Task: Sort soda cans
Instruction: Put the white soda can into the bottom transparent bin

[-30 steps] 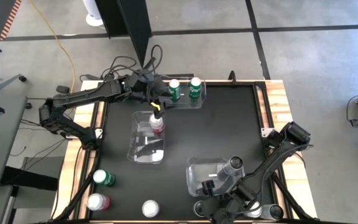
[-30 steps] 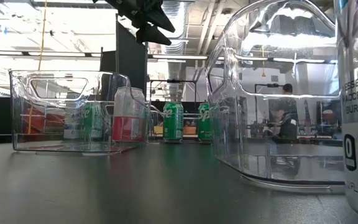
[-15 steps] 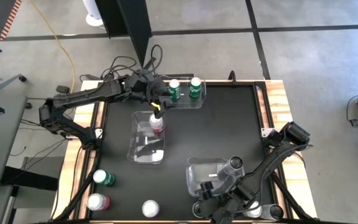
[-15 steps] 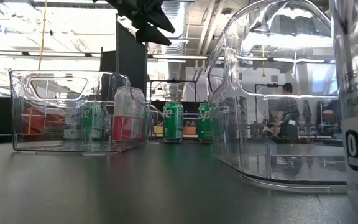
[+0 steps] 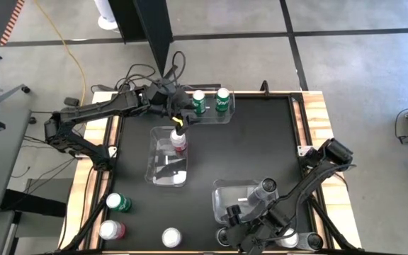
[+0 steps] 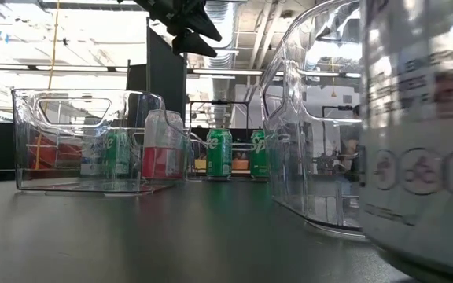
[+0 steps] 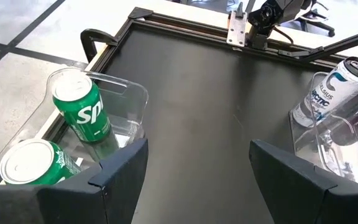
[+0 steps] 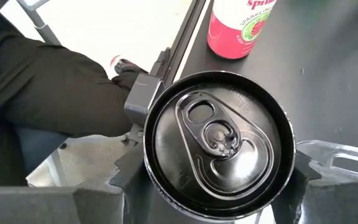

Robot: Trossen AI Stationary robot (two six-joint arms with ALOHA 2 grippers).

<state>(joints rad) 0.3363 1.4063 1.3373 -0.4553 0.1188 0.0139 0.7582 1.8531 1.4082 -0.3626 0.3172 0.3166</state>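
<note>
1. Right gripper clamps the dark can, now lifted nearer the low camera than a second ago.
2. Can hangs just beside the near bin; drop-in likely next.
3. Left gripper wide, empty, above the green cans.

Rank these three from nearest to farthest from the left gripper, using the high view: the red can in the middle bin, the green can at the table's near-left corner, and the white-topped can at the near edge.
From the left gripper:
1. Red can, in the middle bin, just below the gripper.
2. Green can, near-left corner.
3. White-topped can, near edge, farthest.
</note>
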